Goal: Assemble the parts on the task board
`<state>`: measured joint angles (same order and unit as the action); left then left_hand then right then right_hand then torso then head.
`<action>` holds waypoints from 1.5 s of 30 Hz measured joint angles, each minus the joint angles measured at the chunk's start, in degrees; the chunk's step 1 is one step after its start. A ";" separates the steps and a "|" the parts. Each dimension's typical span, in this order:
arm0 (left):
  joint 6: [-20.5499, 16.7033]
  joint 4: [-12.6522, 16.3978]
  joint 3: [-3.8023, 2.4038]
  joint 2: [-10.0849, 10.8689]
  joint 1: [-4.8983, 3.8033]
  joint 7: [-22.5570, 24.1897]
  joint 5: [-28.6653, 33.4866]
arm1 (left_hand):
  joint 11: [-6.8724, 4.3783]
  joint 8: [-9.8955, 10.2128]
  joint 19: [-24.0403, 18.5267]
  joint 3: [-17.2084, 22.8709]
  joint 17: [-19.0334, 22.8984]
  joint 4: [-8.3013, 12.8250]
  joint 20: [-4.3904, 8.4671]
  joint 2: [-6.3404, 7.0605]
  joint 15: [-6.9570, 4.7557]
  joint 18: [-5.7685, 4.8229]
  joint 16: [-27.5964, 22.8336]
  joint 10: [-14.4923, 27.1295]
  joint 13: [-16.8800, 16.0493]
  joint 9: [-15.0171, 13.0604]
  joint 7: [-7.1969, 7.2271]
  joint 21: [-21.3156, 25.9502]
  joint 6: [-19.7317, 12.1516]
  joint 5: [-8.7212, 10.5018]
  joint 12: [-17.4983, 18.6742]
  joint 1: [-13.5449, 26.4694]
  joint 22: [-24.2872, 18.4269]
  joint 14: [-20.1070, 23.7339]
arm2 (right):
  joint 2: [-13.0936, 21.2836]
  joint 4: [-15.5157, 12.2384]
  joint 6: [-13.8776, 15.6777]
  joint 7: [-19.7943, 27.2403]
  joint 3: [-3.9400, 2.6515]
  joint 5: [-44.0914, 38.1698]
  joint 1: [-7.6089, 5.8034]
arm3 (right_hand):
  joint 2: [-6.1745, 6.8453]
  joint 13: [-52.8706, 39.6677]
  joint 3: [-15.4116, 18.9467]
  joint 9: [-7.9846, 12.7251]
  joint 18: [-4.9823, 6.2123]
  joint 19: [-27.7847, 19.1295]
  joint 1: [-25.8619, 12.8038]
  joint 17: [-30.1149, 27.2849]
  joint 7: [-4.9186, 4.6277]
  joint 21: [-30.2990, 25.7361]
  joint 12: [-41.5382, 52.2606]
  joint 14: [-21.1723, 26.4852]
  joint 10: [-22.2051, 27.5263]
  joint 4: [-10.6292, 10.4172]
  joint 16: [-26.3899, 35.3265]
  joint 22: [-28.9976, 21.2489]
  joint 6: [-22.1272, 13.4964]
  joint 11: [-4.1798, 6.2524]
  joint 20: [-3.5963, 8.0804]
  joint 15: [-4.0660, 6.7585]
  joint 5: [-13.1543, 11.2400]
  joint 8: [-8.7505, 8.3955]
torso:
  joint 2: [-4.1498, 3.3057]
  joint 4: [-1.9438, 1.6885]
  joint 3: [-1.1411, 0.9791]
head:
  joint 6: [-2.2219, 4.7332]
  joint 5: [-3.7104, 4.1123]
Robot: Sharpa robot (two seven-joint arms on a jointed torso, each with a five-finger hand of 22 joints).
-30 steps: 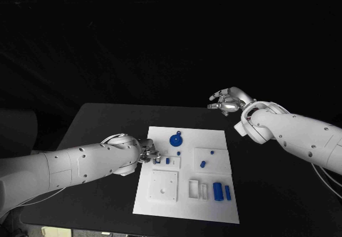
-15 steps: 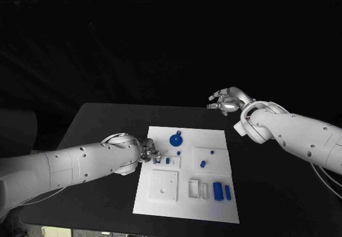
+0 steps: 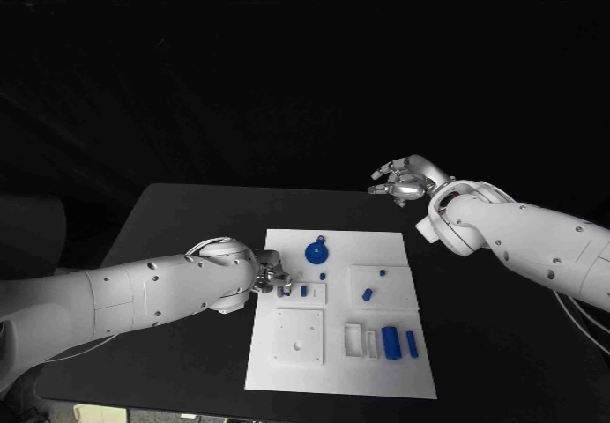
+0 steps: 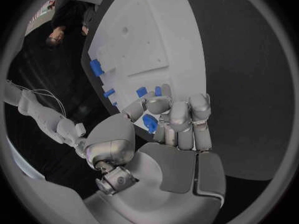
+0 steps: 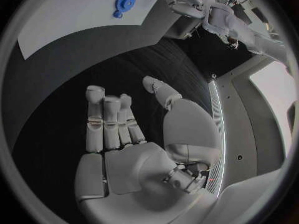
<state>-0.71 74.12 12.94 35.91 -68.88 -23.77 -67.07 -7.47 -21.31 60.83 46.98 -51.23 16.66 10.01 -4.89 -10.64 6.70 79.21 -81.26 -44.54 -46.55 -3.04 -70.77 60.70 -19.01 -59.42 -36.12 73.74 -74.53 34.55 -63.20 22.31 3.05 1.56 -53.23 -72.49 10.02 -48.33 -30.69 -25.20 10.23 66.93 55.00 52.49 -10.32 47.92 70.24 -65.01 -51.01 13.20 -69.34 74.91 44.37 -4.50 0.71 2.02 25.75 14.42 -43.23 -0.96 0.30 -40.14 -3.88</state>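
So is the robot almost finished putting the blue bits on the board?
Not nearly. The left hand pinches one small blue part at the edge of the task board. The blue gear and other blue pieces lie loose on the board, so most seems left. The right hand is open, off the board.

Matte black table top (image 3: 178,220) under a plain white rectangular task board (image 3: 341,352), no pattern on either; small blue plastic parts on the board, incl. a round blue toothed gear piece (image 3: 316,255) and two upright blue blocks (image 3: 400,342), plus a blue part (image 4: 149,123) in the fingers of the silver metallic left hand (image 4: 168,119). Silver many-fingered right hand (image 3: 405,181) is the same bare metal grey, both on glossy white arm shells (image 3: 152,291) dotted with small dark screw holes.
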 measured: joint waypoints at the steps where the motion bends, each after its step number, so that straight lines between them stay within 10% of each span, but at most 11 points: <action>1: 0.29 0.00 -0.02 -0.02 -0.03 -0.02 -0.19 | 0.00 -0.02 0.00 0.00 0.00 -0.01 0.00 0.00 0.00 0.00 0.00 0.00 0.01 0.00 0.00 0.00 0.00 0.00 0.00 0.00 0.00 0.00 | 0.00 0.00 -0.01 0.00 0.00 0.00 0.00 | 0.00 0.00 0.00 0.00 0.00 0.00 0.00 0.00 0.00 0.00 0.00 0.00 0.00 0.00 0.00 0.00 0.00 0.00 0.00 0.00 0.00 0.00 | 0.00 0.00 0.00 | 0.00 0.00; 24: 2.38 -0.29 -0.12 -0.26 -0.26 -0.11 -0.86 | 0.00 -0.70 -0.23 -0.05 0.30 -0.56 0.22 -0.63 0.13 0.01 0.00 0.01 0.60 0.17 0.00 0.00 0.00 0.03 -0.25 0.63 -0.13 -0.06 | -0.14 0.05 -0.10 -0.03 0.01 -0.04 0.11 | 0.00 0.12 0.00 0.05 0.00 -0.01 0.00 0.00 -0.01 0.00 -0.02 0.00 0.00 0.00 0.00 0.02 -0.21 0.00 -0.02 0.00 0.00 0.00 | 0.01 -0.03 0.03 | -0.13 0.01; 45: 2.35 -0.44 -0.18 -0.54 -0.34 -0.22 1.20 | -0.01 -1.99 -0.24 -0.90 0.70 -2.72 0.22 -1.88 0.26 0.28 0.23 -0.01 1.47 1.05 0.82 0.00 1.46 7.86 -0.88 3.87 -0.37 -0.01 | -0.21 0.13 -0.18 -0.05 0.01 -0.08 0.24 | 0.00 0.18 0.00 0.04 0.00 -0.02 0.00 0.01 0.11 0.00 0.25 0.00 0.00 0.00 0.00 0.03 -0.29 0.00 -0.03 0.00 0.00 0.00 | 0.00 -0.02 -0.01 | -0.16 0.04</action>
<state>1.63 73.68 12.76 35.37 -69.22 -23.99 -65.87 -7.48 -23.30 60.59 46.08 -50.53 13.93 10.23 -6.77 -10.39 6.98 79.44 -81.26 -43.07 -45.50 -2.22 -70.77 62.16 -11.16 -60.30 -32.25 73.37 -74.54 34.34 -63.07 22.13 2.99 1.57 -53.31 -72.26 10.03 -48.15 -30.69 -25.16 10.23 66.91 55.00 52.50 -10.21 47.92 70.50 -65.01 -51.01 13.20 -69.34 74.94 44.08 -4.50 0.68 2.02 25.74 14.42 -43.23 -0.98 0.29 -40.30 -3.84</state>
